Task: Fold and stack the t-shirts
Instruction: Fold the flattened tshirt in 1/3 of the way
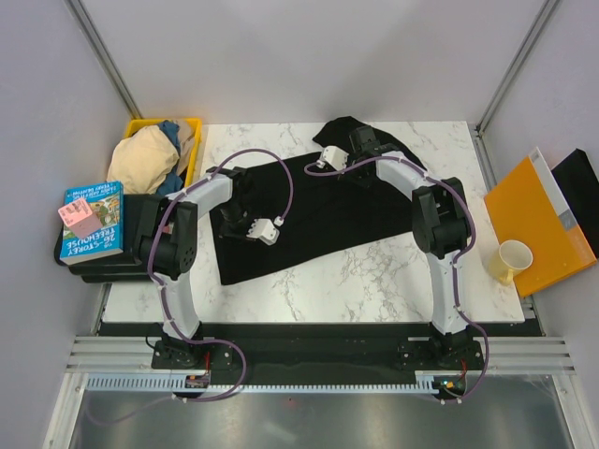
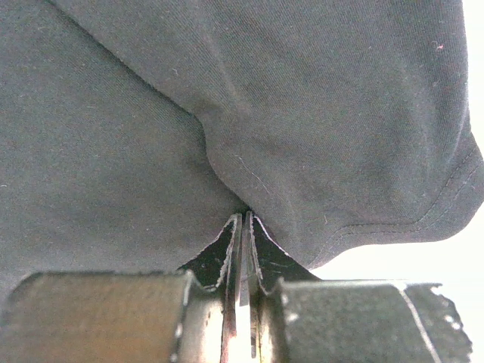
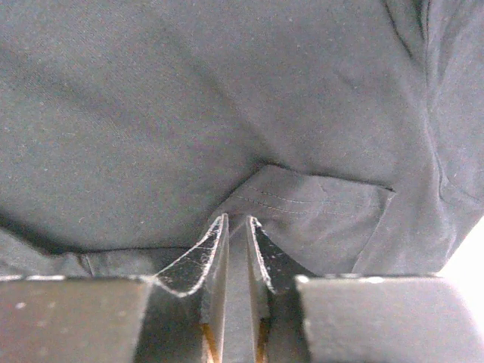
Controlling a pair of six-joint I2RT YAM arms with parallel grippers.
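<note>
A black t-shirt lies spread across the white marble counter, running on a slant from the near left toward the far right. Its far right end is bunched up into a dark heap close to the counter's far edge.

The left arm reaches in over the shirt's near left part. In the left wrist view its jaws are pressed almost together, with only a thin slit between them, and a pinch of the black cloth is caught at their tips. The fabric rises from that pinch in a soft crease, and a stitched hem curves past on the right, with bare counter showing bright beyond it.

The right arm stretches to the far end of the shirt. Its jaws stand a narrow gap apart, with no cloth caught between them. Just ahead of the tips sits a turned-over flap with a double row of stitching.

Off the counter's left side, a yellow bin holds a beige garment and a blue one, and a book lies in front of the bin. To the right are an orange folder and a yellow cup.
</note>
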